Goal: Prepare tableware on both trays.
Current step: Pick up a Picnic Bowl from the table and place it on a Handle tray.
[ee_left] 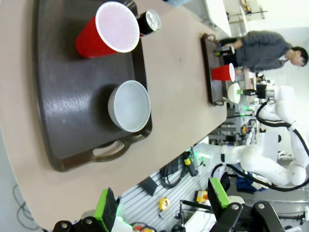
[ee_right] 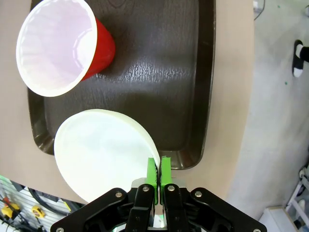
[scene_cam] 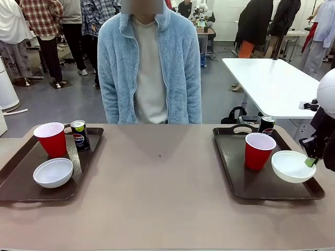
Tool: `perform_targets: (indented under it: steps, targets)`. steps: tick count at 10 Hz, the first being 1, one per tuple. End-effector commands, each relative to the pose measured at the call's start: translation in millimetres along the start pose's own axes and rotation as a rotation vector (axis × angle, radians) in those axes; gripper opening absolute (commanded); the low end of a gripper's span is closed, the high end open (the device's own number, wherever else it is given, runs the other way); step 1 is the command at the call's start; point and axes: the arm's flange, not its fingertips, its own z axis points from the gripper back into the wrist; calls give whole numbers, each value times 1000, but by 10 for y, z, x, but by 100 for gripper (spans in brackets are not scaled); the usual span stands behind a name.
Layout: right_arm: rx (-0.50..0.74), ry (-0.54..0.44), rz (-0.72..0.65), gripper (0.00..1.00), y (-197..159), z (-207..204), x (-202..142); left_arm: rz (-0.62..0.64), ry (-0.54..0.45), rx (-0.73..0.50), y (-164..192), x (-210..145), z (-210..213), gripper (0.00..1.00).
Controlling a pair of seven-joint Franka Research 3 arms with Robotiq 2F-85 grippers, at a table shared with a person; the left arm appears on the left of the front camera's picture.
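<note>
A beige-brown worktop (scene_cam: 162,204) fills the lower half of the front view. Behind it, a grey, smooth floor (scene_cam: 78,104) stretches toward the top of the frame. At the right, a long white table (scene_cam: 272,83) runs back into the room, with a dark bag (scene_cam: 236,116) on the floor near its front corner. Several people (scene_cam: 47,31) stand in the upper left and upper right. The light is even and bright, without hard shadows.
</note>
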Motion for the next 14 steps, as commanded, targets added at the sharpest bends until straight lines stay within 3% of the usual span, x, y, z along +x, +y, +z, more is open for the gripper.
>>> perform_targets:
  steps: [1,11,12,13,14]
  targets:
    - [22,-17,11,4,-86,-151,61,16,-11,2,-23,4,7,100]
    - [48,-36,4,4,-180,-756,259,16,-11,2,-23,4,7,100]
    - [58,-36,21,54,-179,-741,250,16,-11,2,-23,4,7,100]
    - [65,-42,28,63,-170,-694,236,16,-11,2,-23,4,7,100]
    - [68,-48,32,100,-163,-629,219,16,-11,2,-23,4,7,100]
